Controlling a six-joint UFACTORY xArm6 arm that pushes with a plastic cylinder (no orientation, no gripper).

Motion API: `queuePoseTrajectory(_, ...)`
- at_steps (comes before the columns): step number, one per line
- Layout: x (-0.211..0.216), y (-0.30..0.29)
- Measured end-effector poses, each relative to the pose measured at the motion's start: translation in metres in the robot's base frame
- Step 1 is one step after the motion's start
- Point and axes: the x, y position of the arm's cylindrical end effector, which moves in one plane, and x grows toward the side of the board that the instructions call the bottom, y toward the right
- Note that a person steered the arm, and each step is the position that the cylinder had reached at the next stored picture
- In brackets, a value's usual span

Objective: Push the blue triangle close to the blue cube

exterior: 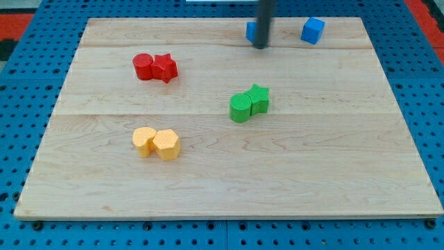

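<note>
Standing at the desk's [222, 173] top edge, the blue triangle [251, 31] is half hidden by my tip [260, 46], apparently touching its right side; the blue cube [312, 30] sits well apart, rightward. No fingers exist to spread or pinch. Judged light, rigid and free-sliding, the triangle wants contact on its left face.

bright, even light | soft short shadows | rod [262, 28] blurred

Wooden board [229, 187]: near the top edge, my tip [260, 46] touches the blue triangle [251, 31]; blue cube [313, 30] lies to its right, apart. Red pair [155, 67] upper left, green pair [249, 103] centre, yellow pair [156, 143] lower left.
</note>
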Motion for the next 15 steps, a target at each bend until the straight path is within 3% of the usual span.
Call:
queuePoseTrajectory(1,-0.035,-0.006)
queuePoseTrajectory(3,-0.047,0.029)
queuePoseTrajectory(5,-0.022,0.07)
queuePoseTrajectory(6,0.031,0.046)
queuePoseTrajectory(15,0.018,0.105)
